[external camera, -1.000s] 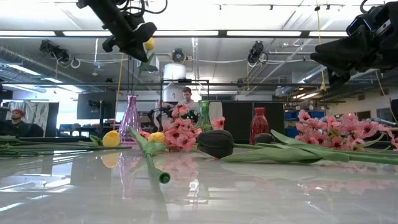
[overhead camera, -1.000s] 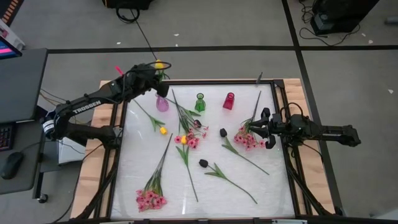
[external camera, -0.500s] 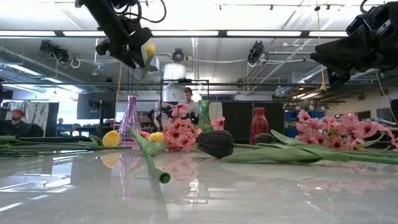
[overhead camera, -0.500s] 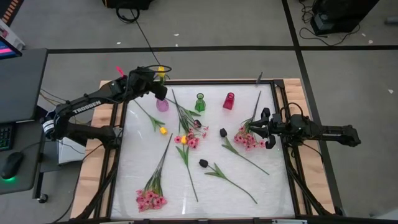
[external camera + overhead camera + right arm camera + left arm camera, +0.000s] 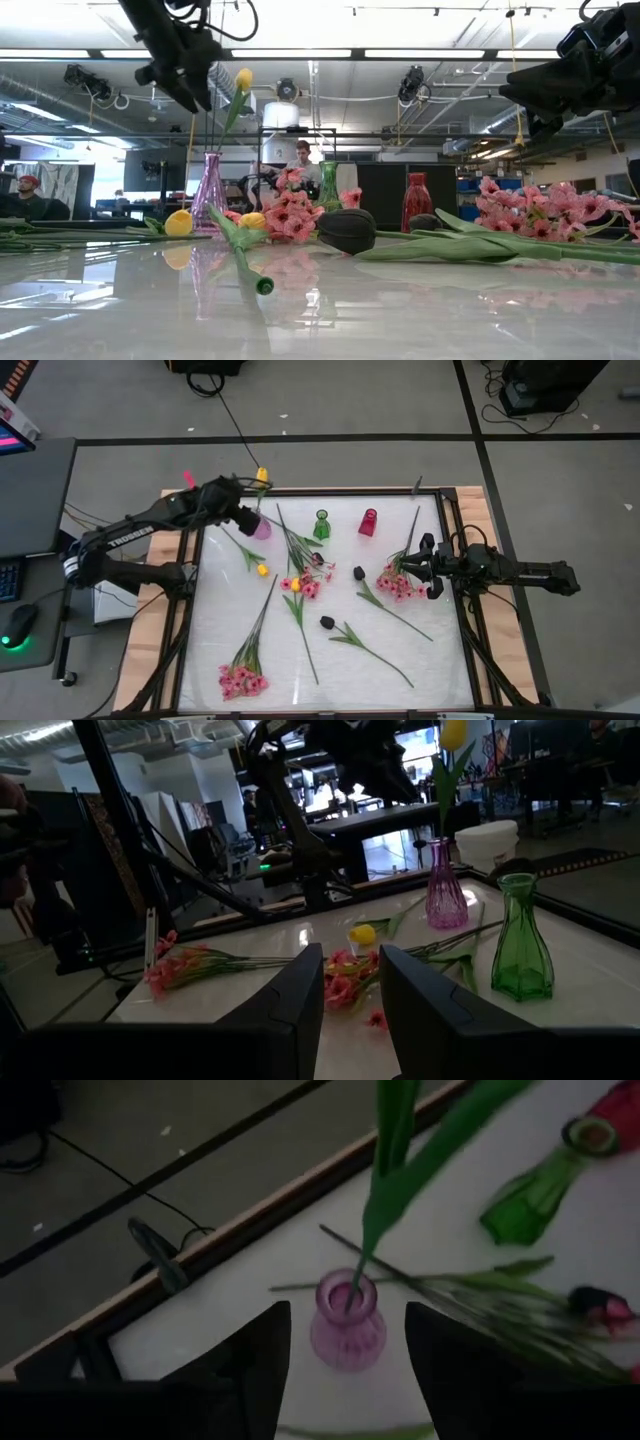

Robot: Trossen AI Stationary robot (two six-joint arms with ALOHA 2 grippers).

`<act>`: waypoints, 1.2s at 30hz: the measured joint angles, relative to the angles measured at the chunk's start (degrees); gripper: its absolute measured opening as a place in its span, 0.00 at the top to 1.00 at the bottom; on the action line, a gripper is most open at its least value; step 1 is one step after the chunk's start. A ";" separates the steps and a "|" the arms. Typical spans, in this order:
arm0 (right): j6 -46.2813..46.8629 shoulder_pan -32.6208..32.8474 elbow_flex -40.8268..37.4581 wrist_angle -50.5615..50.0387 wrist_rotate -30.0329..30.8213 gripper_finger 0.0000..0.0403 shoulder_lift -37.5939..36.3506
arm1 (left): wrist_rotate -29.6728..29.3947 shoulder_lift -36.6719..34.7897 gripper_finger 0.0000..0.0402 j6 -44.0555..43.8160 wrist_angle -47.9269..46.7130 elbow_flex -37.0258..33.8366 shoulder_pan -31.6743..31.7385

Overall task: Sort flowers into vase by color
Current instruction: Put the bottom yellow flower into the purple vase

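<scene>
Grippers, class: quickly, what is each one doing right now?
Left gripper: open above the purple vase, holding nothing.
Right gripper: open, empty.

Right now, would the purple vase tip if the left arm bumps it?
Probably. The purple vase is tall and narrow-necked, and the yellow tulip leans from it well above the rim, adding leverage. On the glossy table it might slide first.

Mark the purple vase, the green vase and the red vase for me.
purple vase (image 5: 261, 528), high view, on its body beside the left arm's tip.
green vase (image 5: 321, 526), high view, on its body below the neck.
red vase (image 5: 368, 523), high view, on its body.
</scene>
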 joint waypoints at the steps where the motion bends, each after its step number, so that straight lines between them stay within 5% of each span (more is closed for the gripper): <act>1: 0.00 0.00 0.00 -0.01 0.01 0.73 0.00 | 0.21 -0.33 0.49 -0.02 -1.07 0.00 -0.18; 23: -0.02 0.00 0.00 -0.01 0.01 0.73 0.01 | 4.41 -3.38 0.49 -0.87 -32.71 0.00 -14.95; 36: 0.00 0.00 0.00 -0.01 0.00 0.73 0.00 | 20.52 -3.15 0.49 -7.19 -33.81 0.00 -29.45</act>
